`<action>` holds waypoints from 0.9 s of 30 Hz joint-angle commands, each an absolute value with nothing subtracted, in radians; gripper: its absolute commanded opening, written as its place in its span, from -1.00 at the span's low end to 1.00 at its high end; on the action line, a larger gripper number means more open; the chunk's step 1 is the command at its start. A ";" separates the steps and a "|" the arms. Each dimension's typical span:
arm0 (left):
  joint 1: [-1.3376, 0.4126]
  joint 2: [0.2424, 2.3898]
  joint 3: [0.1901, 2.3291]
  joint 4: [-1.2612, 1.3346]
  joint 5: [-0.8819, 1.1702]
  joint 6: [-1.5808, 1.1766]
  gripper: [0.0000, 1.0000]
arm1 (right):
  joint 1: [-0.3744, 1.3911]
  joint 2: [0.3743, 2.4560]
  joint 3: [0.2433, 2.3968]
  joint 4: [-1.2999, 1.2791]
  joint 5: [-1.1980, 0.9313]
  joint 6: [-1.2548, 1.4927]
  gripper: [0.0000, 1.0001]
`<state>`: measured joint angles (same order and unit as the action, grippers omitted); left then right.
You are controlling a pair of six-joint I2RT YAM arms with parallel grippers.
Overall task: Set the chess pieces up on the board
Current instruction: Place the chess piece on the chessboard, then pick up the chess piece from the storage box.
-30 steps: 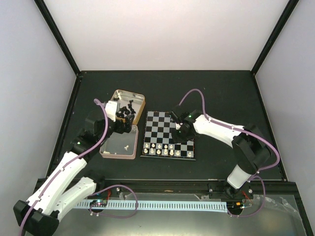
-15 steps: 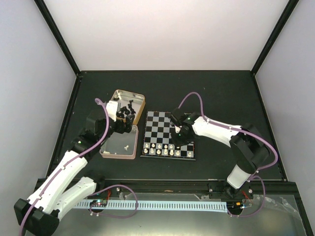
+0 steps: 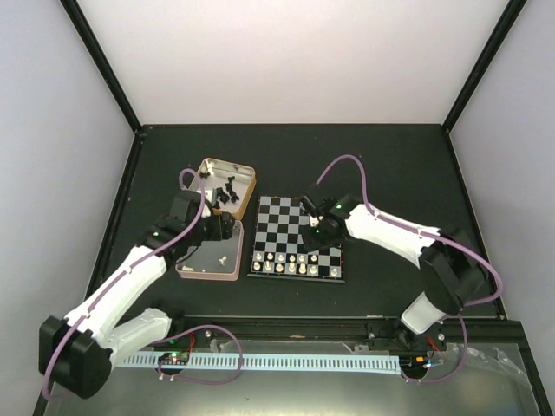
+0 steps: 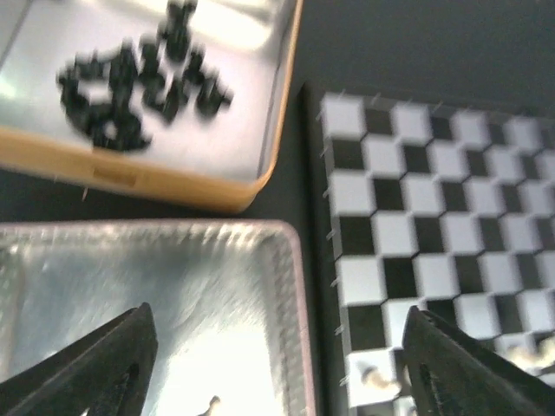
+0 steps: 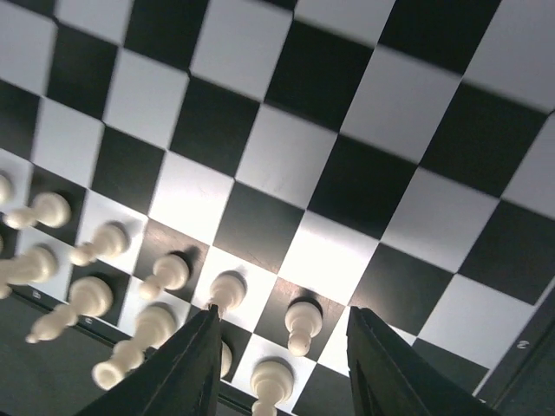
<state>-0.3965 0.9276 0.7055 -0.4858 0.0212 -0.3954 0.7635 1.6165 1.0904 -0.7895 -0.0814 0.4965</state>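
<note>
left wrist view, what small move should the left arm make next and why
Probably lower the open left fingers around the cream piece in the pink-rimmed tin: it lies between them, not yet on the board.

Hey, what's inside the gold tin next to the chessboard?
A heap of black chess pieces lies inside the gold tin, on its shiny floor. The tin's left end falls outside the wrist view, so anything there is unseen.
</note>
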 commanded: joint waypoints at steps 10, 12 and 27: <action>-0.347 1.309 0.839 -0.880 0.140 -0.479 0.05 | 0.759 1.577 1.134 -0.709 0.045 0.491 -0.22; -0.347 1.366 0.870 -0.912 0.160 -0.454 0.03 | 0.753 1.588 1.141 -0.711 0.045 0.480 -0.23; -0.347 1.541 0.920 -0.996 0.182 -0.348 -0.19 | 0.734 1.626 1.149 -0.686 0.039 0.479 -0.28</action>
